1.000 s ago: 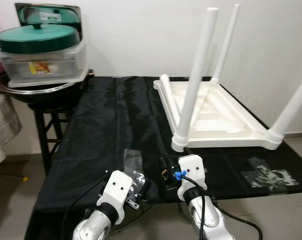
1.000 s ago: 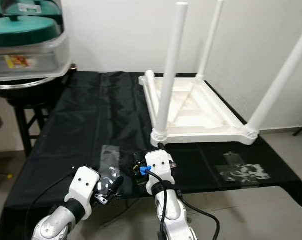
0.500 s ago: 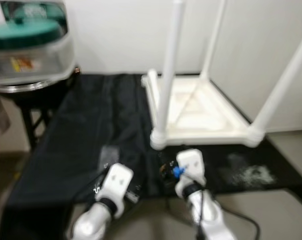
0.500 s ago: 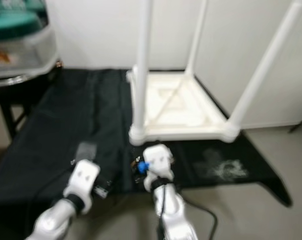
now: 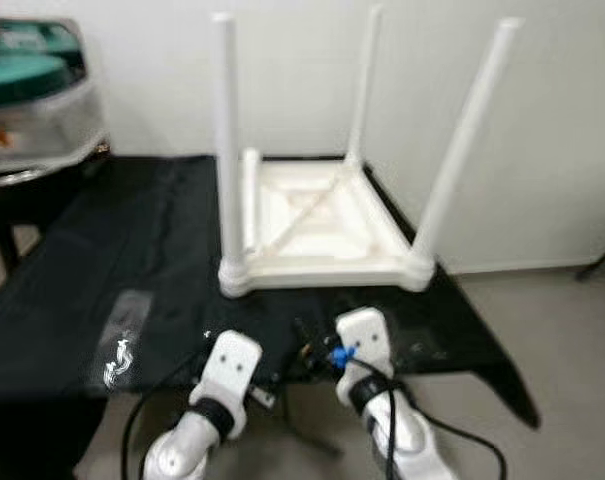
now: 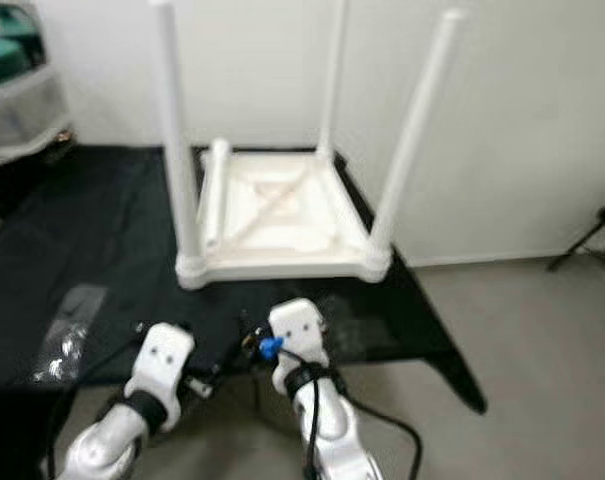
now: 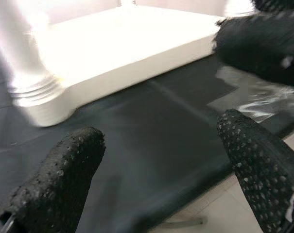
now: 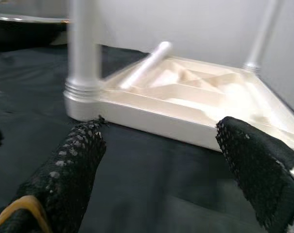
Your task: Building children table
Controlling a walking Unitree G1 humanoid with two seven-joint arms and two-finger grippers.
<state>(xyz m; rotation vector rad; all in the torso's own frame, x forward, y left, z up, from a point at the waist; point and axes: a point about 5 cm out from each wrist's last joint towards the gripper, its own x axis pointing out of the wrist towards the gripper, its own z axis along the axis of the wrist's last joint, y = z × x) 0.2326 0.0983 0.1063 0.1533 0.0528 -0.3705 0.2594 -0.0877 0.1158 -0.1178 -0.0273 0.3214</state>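
Children table [image 5: 312,215]: white plastic, upside down on the black-covered table [image 5: 112,260], near its right end by the wall; three legs screwed in and pointing straight up.
Loose leg [image 5: 250,195]: fourth white leg, lying flat inside the upturned top along its left edge.
Left claw [image 7: 161,179]: raised above the table's near edge, just short of the near-left corner leg; fingers spread wide, nothing between them.
Right claw [image 8: 161,170]: beside the left one, facing the near side of the white top, close but not touching; fingers apart, empty.
Arms: both silver forearms reach forward from below, wrists level, cables trailing from them.
Writing: none legible; frames are blurred.
Plastic bag [image 5: 122,335]: clear, flat on the cloth, left of the left claw.
Container [image 5: 32,95]: green-lidded, at far left.
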